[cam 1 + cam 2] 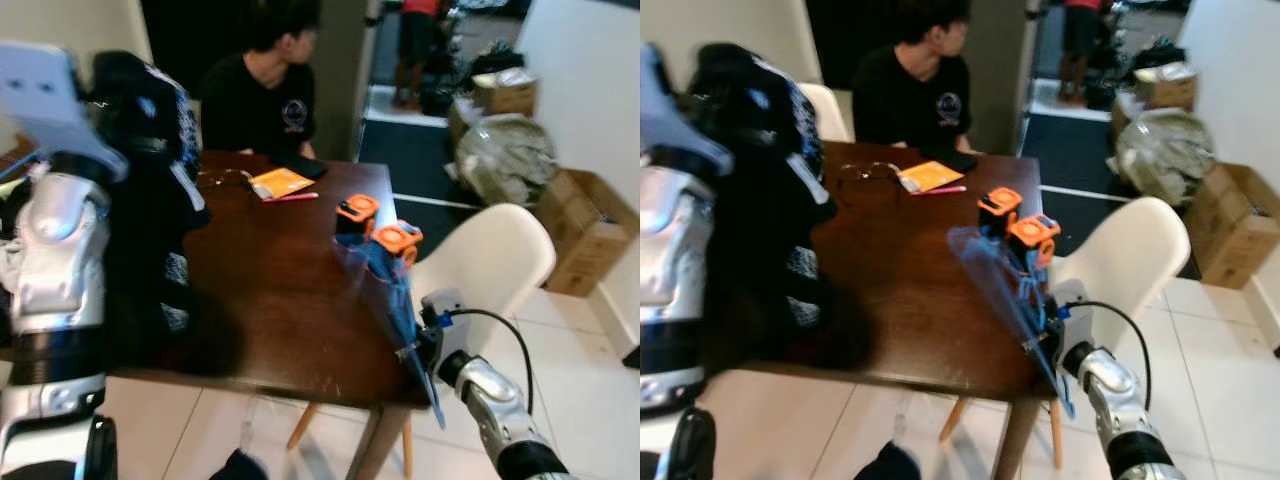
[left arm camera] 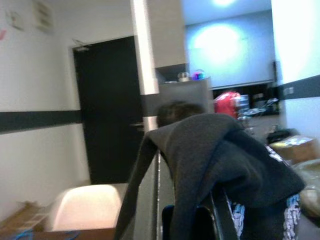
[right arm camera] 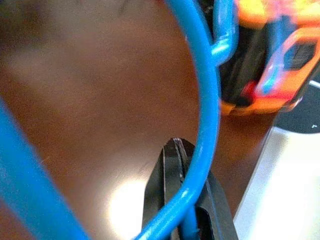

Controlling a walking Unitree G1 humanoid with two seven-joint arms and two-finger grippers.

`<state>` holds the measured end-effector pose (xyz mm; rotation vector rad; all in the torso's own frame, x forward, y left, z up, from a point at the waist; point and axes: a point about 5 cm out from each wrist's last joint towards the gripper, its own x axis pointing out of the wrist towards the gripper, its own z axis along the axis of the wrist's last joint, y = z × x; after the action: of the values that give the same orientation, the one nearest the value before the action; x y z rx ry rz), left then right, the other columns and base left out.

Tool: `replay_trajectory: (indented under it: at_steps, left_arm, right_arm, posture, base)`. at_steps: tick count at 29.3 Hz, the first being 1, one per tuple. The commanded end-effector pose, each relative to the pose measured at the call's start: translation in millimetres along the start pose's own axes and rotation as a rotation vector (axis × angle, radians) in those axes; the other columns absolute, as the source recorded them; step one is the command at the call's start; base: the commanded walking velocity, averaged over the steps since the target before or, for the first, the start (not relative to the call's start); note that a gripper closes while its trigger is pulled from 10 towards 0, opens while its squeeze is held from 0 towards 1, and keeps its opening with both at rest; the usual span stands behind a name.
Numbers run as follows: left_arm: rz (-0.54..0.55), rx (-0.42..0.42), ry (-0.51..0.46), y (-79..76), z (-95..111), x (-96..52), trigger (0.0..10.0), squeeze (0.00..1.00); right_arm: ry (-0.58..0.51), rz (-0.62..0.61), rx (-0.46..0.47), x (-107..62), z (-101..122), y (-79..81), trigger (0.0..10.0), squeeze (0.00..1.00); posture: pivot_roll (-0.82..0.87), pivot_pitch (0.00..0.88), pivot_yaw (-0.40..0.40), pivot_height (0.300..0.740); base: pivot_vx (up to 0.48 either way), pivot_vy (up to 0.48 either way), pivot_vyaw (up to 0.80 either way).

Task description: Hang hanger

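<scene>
Gripping blue hanger — right hand.

Blue hanger, dark brown table, black garment with white print, orange-black blocks.

no legible text, round chest emblem on person's black shirt perhaps a logo, too blurred
</scene>
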<state>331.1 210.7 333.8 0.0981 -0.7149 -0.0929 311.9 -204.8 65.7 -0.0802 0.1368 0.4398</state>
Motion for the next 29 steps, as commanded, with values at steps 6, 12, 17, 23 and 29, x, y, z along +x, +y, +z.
replay_trajectory:
  at_steps: [6,12,17,23,29]
  left_arm:
    - [-0.395,-0.302,0.032,-62.8,-7.6,-12.3,10.0,0.00]
    - [-0.640,-0.400,-0.019,-105.1,3.9,-30.2,10.0,0.00]
    - [-0.706,-0.432,-0.050,-115.1,10.1,-34.6,10.0,0.00]
    - [-0.651,-0.273,0.074,-96.6,-15.3,-45.7,10.0,0.00]
    - [-0.433,0.002,0.348,-51.1,-62.0,-67.0,10.0,0.00]
  right_arm:
    - [-0.008,-0.006,0.028,-0.3,-0.8,1.3,10.0,0.00]
    - [-0.025,0.006,0.047,-1.4,0.1,1.4,10.0,0.00]
    - [-0.032,0.000,0.062,-2.2,0.4,0.4,10.0,0.00]
    - [-0.038,-0.007,0.068,-2.9,0.8,-0.2,10.0,0.00]
    - [-0.035,-0.029,0.077,-3.6,0.8,-2.7,10.0,0.00]
  posture:
    - [0.03,0.000,-0.050,0.740]
    - [0.02,0.000,-0.051,0.740]
    - [0.02,0.000,-0.051,0.740]
    - [0.03,0.000,-0.050,0.740]
    - [0.03,0.000,-0.049,0.740]
  base:
    - [0.000,0.000,0.00]
    - [0.000,0.000,-0.53]
    - [0.000,0.000,-0.33]
    - [0.000,0.000,0.00]
    - [0.000,0.000,0.00]
